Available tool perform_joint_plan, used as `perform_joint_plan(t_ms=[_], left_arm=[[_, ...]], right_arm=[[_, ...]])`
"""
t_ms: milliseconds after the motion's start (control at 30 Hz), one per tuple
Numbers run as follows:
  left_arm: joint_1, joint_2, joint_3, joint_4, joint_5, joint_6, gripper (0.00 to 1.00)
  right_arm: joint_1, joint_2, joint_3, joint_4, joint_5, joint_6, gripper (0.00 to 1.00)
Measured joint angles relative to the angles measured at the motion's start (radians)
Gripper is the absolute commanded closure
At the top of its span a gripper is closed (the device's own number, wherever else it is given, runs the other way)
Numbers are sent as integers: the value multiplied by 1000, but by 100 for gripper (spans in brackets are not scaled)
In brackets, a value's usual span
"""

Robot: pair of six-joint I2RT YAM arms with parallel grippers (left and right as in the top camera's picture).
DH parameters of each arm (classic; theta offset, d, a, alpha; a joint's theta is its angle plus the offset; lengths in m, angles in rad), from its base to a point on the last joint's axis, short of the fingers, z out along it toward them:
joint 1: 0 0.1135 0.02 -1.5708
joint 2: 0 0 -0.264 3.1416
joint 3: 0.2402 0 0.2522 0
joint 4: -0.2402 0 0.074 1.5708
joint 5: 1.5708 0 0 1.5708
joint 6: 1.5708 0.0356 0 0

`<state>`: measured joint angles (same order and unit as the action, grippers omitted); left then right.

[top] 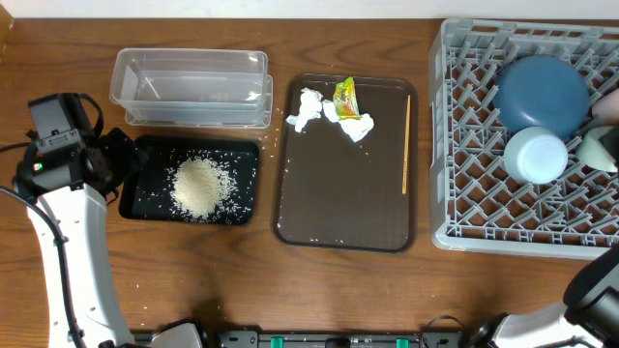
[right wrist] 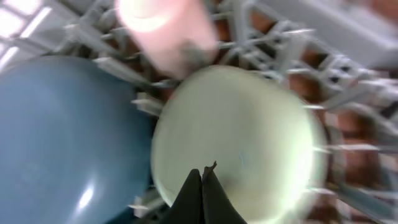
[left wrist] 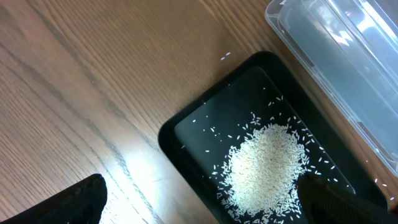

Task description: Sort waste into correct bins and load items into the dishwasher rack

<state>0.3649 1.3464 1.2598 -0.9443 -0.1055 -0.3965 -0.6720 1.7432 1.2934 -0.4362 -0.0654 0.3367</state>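
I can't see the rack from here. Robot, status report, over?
Left gripper open over black tray. Right gripper shut at mint-green bowl in rack. Tissues, wrapper, stick on brown tray. Nothing blocking.

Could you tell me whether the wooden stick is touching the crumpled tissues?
Apart. The overhead view shows bare brown tray between the wooden stick, near the right rim, and the crumpled tissues.
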Motion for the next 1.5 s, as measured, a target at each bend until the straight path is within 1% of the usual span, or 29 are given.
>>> perform_joint_plan(t_ms=[167, 300, 400, 533, 700, 900, 1233, 1500], left_arm=[[0, 0, 0, 0, 0, 0, 0], [0, 0, 0, 0, 0, 0, 0], [0, 0, 0, 0, 0, 0, 0], [0, 0, 0, 0, 0, 0, 0], [0, 0, 0, 0, 0, 0, 0], [0, 0, 0, 0, 0, 0, 0], [0, 0, 0, 0, 0, 0, 0], [0, 0, 0, 0, 0, 0, 0]], right_arm=[[-3, -76, 0, -18, 43, 0, 99], [-3, -113, 2, -11, 42, 2, 96], [-2, -114, 2, 12, 30, 0, 97], [9, -109, 2, 62, 16, -5, 96], [35, -54, 3, 89, 13, -13, 97], [43, 1, 3, 50, 16, -35, 97], [36, 1, 3, -28, 143, -71, 99], [2, 1, 3, -52, 163, -79, 99]])
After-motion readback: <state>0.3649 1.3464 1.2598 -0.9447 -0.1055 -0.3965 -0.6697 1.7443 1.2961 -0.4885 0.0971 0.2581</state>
